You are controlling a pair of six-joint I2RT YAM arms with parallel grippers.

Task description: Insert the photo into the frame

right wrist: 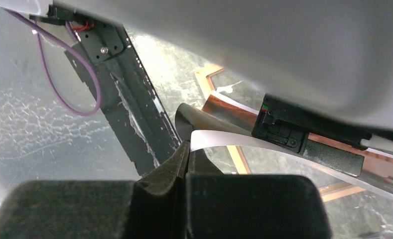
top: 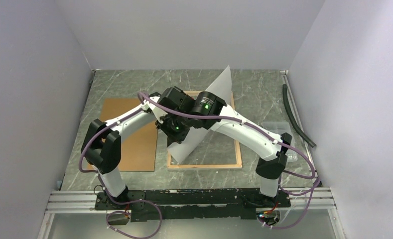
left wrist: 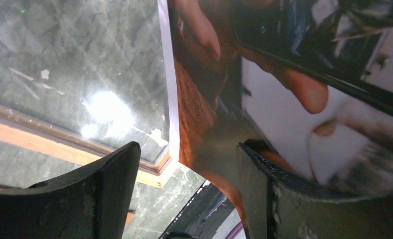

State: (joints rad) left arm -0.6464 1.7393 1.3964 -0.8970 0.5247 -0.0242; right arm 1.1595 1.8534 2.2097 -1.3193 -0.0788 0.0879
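Note:
The photo (top: pixel 219 87) stands tilted over the frame (top: pixel 204 165), its white back towards the top camera. The frame lies flat with its pale wood side up. My right gripper (right wrist: pixel 188 145) is shut on the photo's edge (right wrist: pixel 219 138), and the sheet curves away to the right. My left gripper (left wrist: pixel 187 152) is open at the photo's lower corner (left wrist: pixel 204 144), which hangs between the fingers. The printed face (left wrist: pixel 284 99) rests against the right finger (left wrist: pixel 256 184). Below that corner shows a corner of the frame (left wrist: pixel 149 174).
A plain brown backing board (top: pixel 129 134) lies left of the frame. A clear plastic box (top: pixel 279 129) and a black hose (top: pixel 296 117) lie near the right wall. The arms' mounting rail (right wrist: pixel 129 114) runs along the near edge. Walls close in three sides.

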